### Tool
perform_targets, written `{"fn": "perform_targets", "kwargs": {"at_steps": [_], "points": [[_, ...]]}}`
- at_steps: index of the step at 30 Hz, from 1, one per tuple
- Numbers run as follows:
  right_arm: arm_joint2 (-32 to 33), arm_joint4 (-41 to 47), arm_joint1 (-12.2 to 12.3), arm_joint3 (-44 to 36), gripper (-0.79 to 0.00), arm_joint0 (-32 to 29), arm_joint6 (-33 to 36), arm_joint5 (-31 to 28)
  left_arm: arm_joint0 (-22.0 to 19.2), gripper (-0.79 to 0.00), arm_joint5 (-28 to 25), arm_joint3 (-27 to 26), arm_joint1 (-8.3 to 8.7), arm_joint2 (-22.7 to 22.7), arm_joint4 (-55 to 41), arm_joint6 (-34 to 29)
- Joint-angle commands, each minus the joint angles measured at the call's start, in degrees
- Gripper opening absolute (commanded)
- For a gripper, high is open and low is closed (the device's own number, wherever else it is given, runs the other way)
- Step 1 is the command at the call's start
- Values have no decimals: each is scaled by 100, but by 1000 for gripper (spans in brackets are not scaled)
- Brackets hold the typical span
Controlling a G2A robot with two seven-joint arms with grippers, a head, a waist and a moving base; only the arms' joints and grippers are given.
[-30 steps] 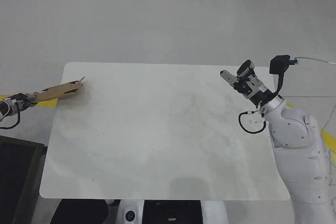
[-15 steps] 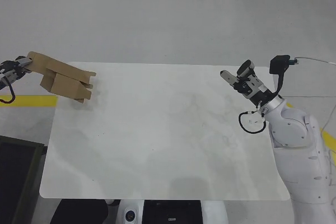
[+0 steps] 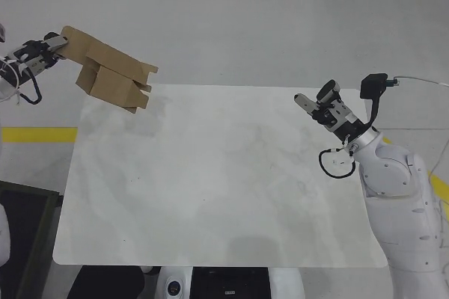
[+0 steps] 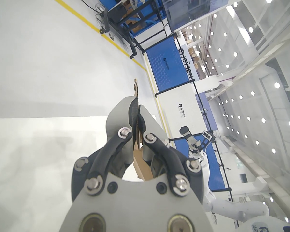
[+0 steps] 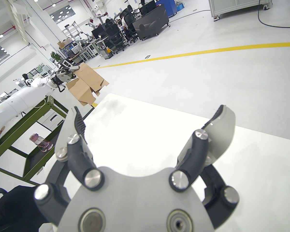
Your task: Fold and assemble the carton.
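Left gripper (image 3: 58,41) is clamped shut on one edge of the carton (image 3: 108,71), which hangs partly opened in the air over the far left corner of the table (image 3: 209,187). In the last second it was lifted there from the left edge. Right gripper (image 3: 316,93) is wide open, empty and unmoved at far right. Folding is judged not yet begun

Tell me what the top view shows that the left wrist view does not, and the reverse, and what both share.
Top view: the carton as a whole, its brown panels and flaps, at the table's far left corner. Left wrist view: the grip up close, the cardboard edge-on, pinched between the pads. Both: the left gripper shut on the carton, the right gripper, and the white table.
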Motion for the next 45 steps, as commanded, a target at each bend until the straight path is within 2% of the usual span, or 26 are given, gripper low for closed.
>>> {"fn": "perform_targets", "kwargs": {"at_steps": [1, 15, 22, 28, 30, 37, 45], "points": [[0, 0, 0, 0, 0, 0, 0, 0, -61, -785, -2, -51, -122, 166, -46, -23], [0, 0, 0, 0, 0, 0, 0, 0, -299, -785, -175, -403, -943, 1197, -571, -450], [0, 0, 0, 0, 0, 0, 0, 0, -163, -785, -71, -774, -1153, 1565, -828, -555], [-50, 50, 0, -23, 0, -52, 56, 14, 35, -785, 109, -1241, -1198, 1836, -955, -736], [-123, 381, -5, 61, 0, -38, 161, -117, 89, -785, 156, -1438, -1195, 1924, -980, -782], [-506, 1175, 4, 696, 0, 379, 1209, -526, 259, -785, 290, -2238, -1116, 2243, -1016, -918], [-1313, 1902, -73, 1386, 0, 1033, 2056, -1180, 369, -785, 517, -2971, -967, 2626, -1211, -1146]]}}
